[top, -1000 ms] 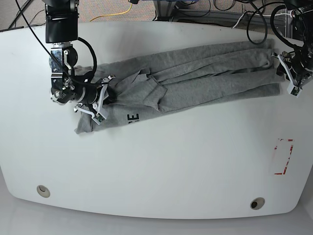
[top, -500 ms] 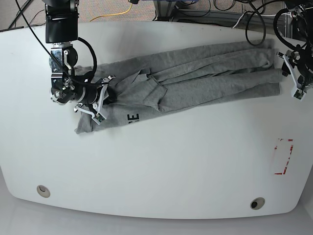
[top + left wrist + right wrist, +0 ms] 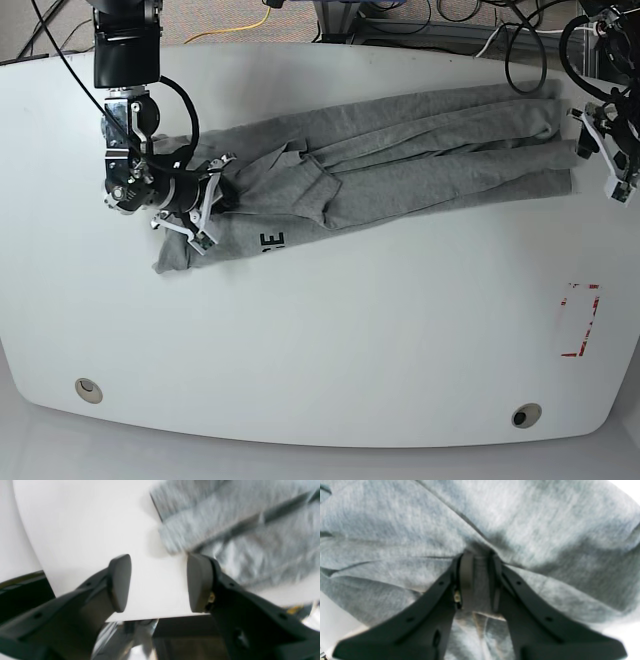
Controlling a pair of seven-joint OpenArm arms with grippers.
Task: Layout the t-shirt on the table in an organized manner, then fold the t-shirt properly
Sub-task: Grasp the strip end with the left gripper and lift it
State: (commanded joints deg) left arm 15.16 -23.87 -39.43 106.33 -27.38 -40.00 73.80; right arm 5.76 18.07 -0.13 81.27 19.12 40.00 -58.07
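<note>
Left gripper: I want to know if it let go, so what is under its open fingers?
Under the left gripper only bare white table shows; the t-shirt lies beside it, unclamped.

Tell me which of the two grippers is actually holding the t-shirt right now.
The right gripper, shut on a fold of the t-shirt. The left gripper is open beside it.

one t-shirt (image 3: 400,150), one table (image 3: 330,340), two holes (image 3: 88,389)

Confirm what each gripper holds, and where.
Right gripper: shut on a bunched fold of the heather-grey cotton t-shirt near its lettered end. Left gripper: open, holding nothing, beside the shirt's other end.
</note>
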